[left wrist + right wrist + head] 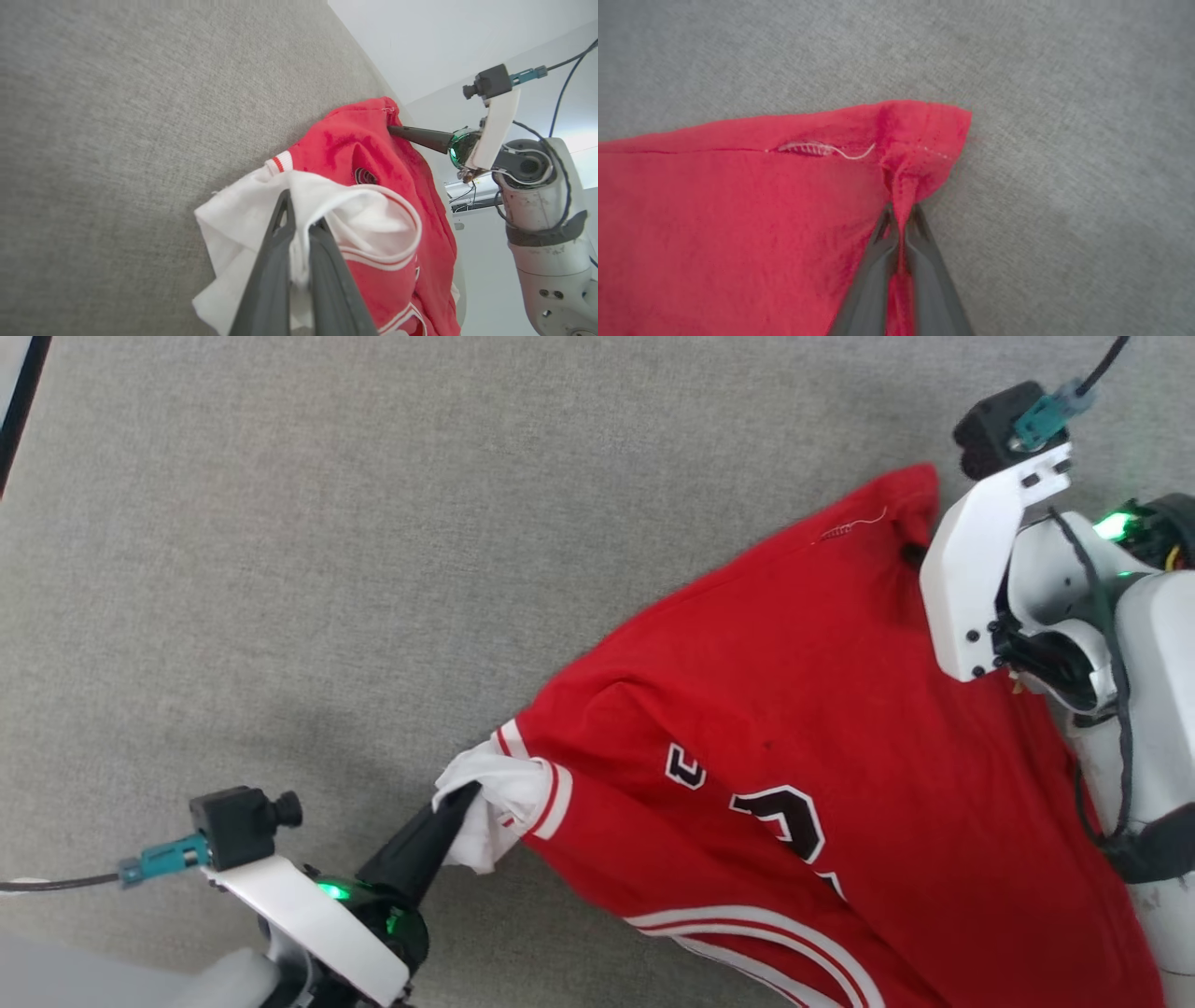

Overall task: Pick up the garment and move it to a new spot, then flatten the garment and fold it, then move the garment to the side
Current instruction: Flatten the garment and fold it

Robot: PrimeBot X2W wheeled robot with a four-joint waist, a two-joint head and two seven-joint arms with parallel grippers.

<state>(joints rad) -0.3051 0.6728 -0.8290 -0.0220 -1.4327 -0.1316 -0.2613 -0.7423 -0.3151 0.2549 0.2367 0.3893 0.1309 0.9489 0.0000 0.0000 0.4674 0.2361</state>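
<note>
The garment (803, 728), a red shirt with white sleeves and striped trim, lies stretched across the grey cloth surface from lower left to upper right. My left gripper (467, 795) is shut on its bunched white sleeve (327, 205), seen close in the left wrist view as the left gripper (299, 219) pinching the fabric. My right gripper (901, 210) is shut on a fold of red fabric just below the garment's far hem corner (924, 126). In the head view the white wrist bracket hides the right fingers. The left wrist view shows the right gripper (390, 128) at that red corner.
A grey woven tabletop (327, 569) spreads wide to the left and above the garment. A dark edge (19, 401) runs along the top left corner. My right arm's white forearm (1148, 709) stands at the right border.
</note>
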